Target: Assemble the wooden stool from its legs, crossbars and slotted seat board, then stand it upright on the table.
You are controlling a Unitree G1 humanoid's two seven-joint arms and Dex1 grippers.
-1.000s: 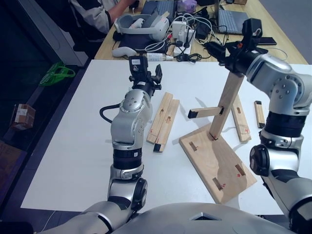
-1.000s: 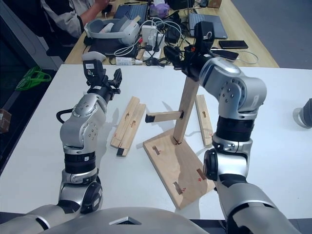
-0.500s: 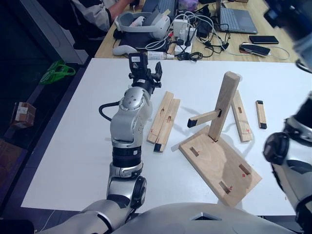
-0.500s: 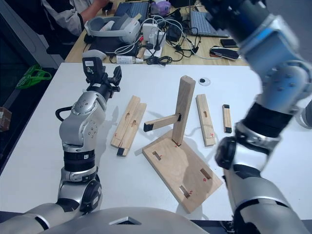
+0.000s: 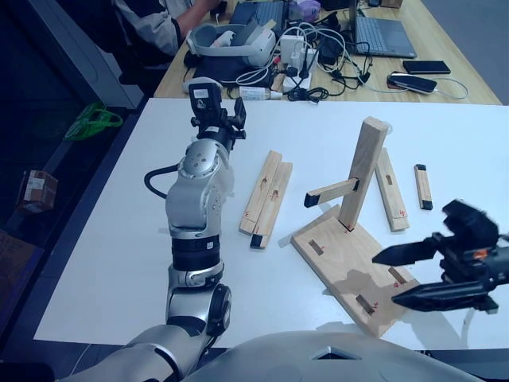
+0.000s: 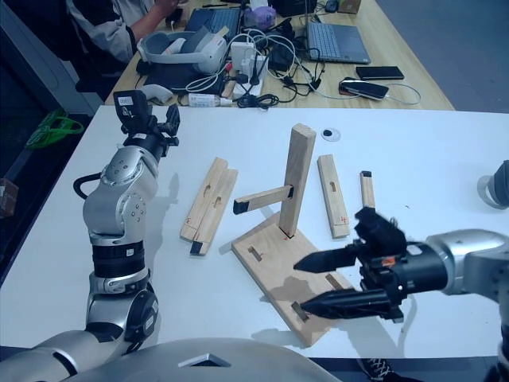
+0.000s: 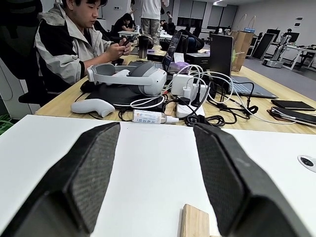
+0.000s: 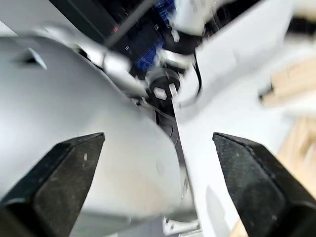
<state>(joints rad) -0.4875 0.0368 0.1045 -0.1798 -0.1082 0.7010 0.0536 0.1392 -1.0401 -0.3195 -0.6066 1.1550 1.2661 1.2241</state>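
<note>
Right end effector [image 6: 299, 289]: fingers wide apart, nothing in them, pointing left, well above the near end of the seat board [image 5: 340, 259]. It doesn't touch the wood. Board lies flat on the tabletop [image 5: 111, 239], slots up. One leg [image 5: 364, 171] stands upright in a slot at the board's far end. A crossbar [image 5: 330, 192] is plugged into that leg's side and sticks out to the left, dark tip free in the air. Just right of the upright leg a slotted leg [image 5: 391, 195] lies flat. Right of that lies a short crossbar [image 5: 422, 187], not touching it. Left of the board, two more legs [image 5: 266, 197] lie side by side, touching each other.

Left end effector [image 7: 157, 127]: pads spread, empty, held up above the tabletop's far left part, well apart from the board and aimed at the back edge. Past that edge sit a headset [image 5: 238, 38], a cable tangle [image 5: 318, 48] and a laptop [image 5: 382, 32].
</note>
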